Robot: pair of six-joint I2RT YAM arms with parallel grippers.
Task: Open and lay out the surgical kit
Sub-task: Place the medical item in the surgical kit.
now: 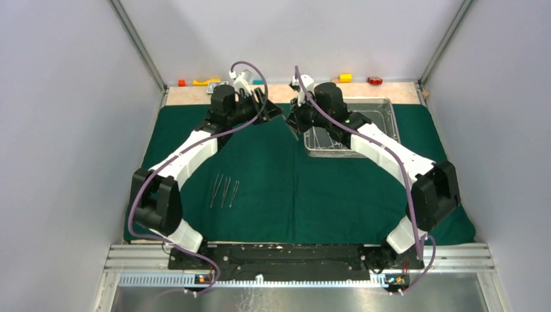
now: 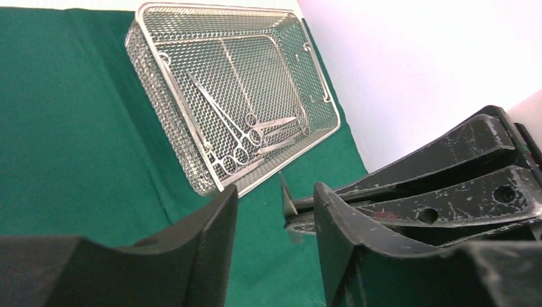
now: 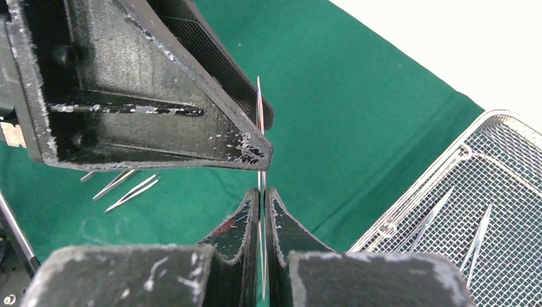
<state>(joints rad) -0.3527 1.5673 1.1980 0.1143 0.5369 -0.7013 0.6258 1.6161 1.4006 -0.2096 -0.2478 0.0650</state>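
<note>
Just left of the silver rectangular wire-mesh tray (image 2: 163,105), the right gripper (image 3: 262,192) is clenched on a slim steel instrument (image 3: 260,176) above the large dark green cloth (image 1: 292,195). The left gripper (image 2: 275,192) gapes around its tip. If the right lets go before the left clamps, the instrument probably drops.

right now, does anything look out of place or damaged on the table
Nothing stands out. The wire-mesh tray sits square on the green cloth, three tweezers lie in a neat row, and the right gripper pinches a slim steel instrument. Its fingers show only chipped paint.

Plain dark green cloth (image 1: 292,188). On it, a silver wire-mesh tray (image 1: 382,112) and, left of the tray, shiny steel tweezers (image 1: 224,191).
</note>
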